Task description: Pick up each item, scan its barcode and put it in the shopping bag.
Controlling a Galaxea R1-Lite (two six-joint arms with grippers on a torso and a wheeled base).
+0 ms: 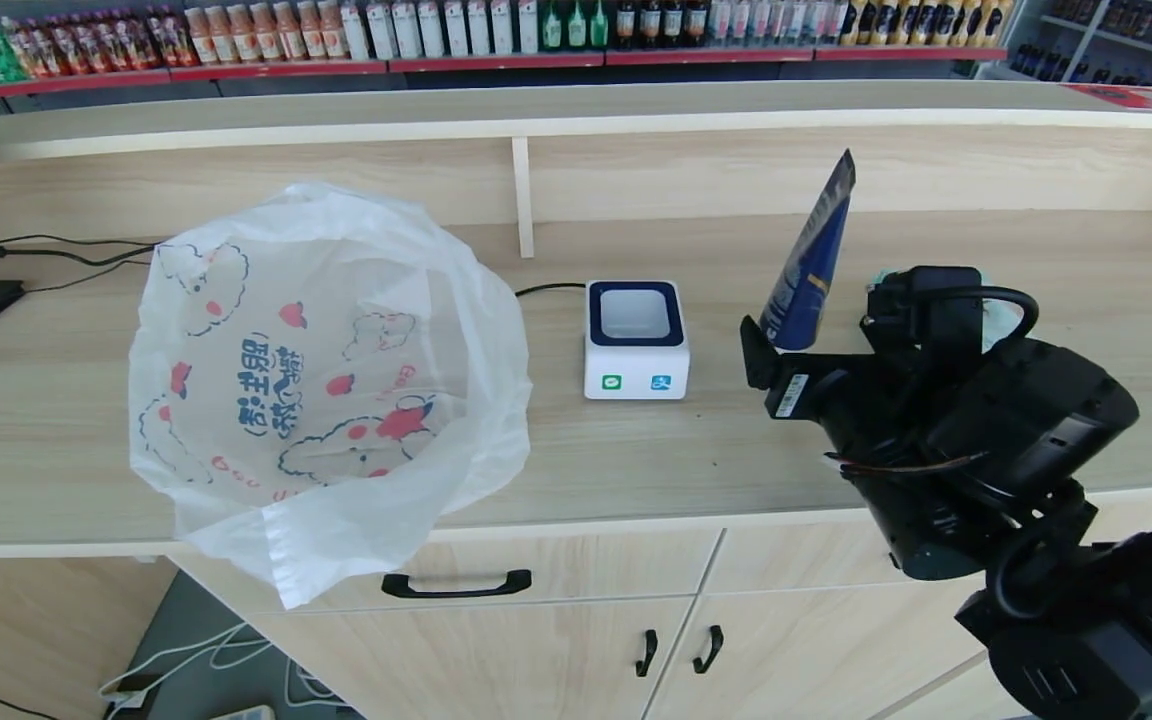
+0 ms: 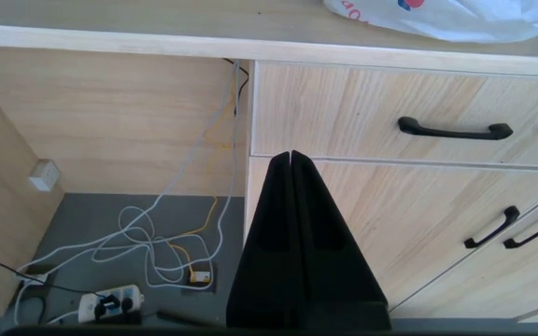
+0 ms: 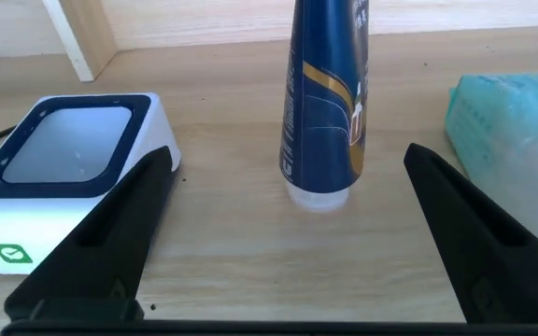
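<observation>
The right claw (image 3: 288,154) has bare light wooden worktop (image 1: 636,470) before it, but the upright dark blue plastic tube (image 1: 811,270) stands between its spread fingers. The white box scanner with a dark-rimmed window (image 1: 635,340) crowds one side, the pale teal soft pack (image 3: 512,112) the other. The white printed plastic bag (image 1: 326,380) gapes upward, well apart

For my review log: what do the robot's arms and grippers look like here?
Both grippers are matte black. The left gripper has flat, triangular fingers tapering to narrow tips. The right gripper has long, angular fingers. The right arm is made of bulky rounded black housings, with a black cable loop on top, a white label near the wrist and thin reddish wires.
</observation>
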